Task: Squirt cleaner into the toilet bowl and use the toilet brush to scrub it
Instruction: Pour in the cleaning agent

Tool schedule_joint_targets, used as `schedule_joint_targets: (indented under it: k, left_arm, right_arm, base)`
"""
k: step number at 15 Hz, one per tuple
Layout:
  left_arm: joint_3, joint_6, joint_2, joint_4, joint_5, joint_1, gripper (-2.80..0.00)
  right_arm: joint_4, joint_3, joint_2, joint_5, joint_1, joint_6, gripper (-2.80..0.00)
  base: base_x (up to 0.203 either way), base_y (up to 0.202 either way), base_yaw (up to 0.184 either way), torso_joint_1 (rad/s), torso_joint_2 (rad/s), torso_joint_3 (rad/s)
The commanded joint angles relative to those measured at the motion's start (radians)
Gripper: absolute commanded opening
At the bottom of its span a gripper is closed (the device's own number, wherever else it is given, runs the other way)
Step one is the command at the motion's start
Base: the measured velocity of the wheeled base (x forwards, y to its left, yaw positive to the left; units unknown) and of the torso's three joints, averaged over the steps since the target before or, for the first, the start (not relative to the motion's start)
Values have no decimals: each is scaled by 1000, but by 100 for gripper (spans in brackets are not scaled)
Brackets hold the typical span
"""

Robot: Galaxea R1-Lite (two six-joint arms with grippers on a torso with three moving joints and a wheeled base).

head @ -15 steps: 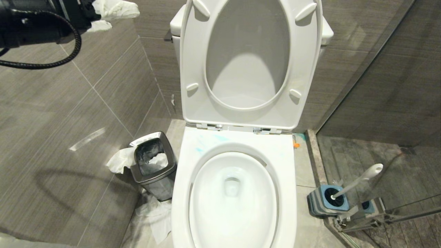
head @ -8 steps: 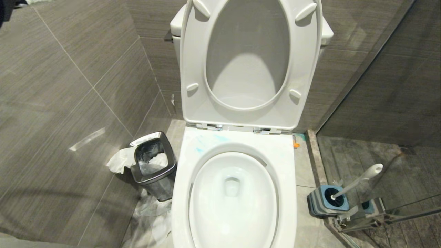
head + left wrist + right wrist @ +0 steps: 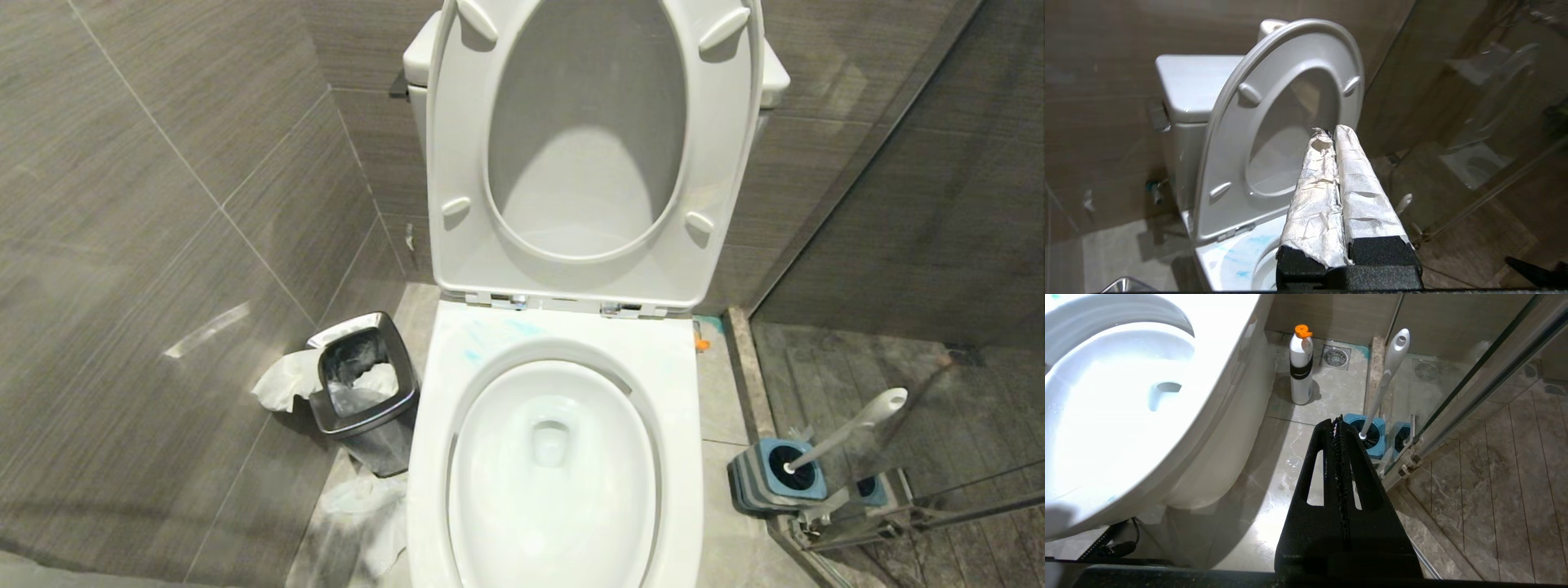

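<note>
Both hands, left hand [image 3: 1331, 132] and right hand [image 3: 1337, 418], pinched closed on nothing; toilet brush [image 3: 849, 431] stands in its holder [image 3: 771, 476].

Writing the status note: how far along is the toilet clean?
Done, apparently: cleaner smeared turquoise on the toilet bowl rim, seat up. In hand: nothing; left gripper and right gripper are shut and empty. Left: scrubbing; the toilet brush sits in its holder untouched.

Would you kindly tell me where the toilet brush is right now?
In the head view the toilet brush stands in its blue holder on the floor, right of the toilet bowl, beside the glass shower partition.
</note>
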Motion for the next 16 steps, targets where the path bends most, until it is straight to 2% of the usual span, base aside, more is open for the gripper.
schedule_joint_targets:
  k: [1, 4, 7, 11, 16]
  left_arm:
    - [3, -2, -105, 4, -2, -14, -280]
    - [35, 6, -210, 6, 5, -3, -280]
    - [124, 49, -347, 34, 9, 100, -280]
    - [280, 58, -529, 56, 10, 233, -280]
    - [422, 79, -701, 54, 21, 314, -280]
  right_arm:
    - [0, 0, 0, -1, 0, 0, -280]
    - [0, 0, 0, 1, 0, 0, -280]
    - [0, 0, 0, 1, 0, 0, -280]
    - [0, 0, 0, 0, 2, 0, -280]
    - [0, 0, 0, 1, 0, 0, -280]
  base:
    - [0, 0, 0, 0, 0, 0]
    - [0, 0, 0, 0, 0, 0]
    - [0, 0, 0, 0, 0, 0]
    - [0, 0, 0, 0, 0, 0]
    - [0, 0, 0, 0, 0, 0]
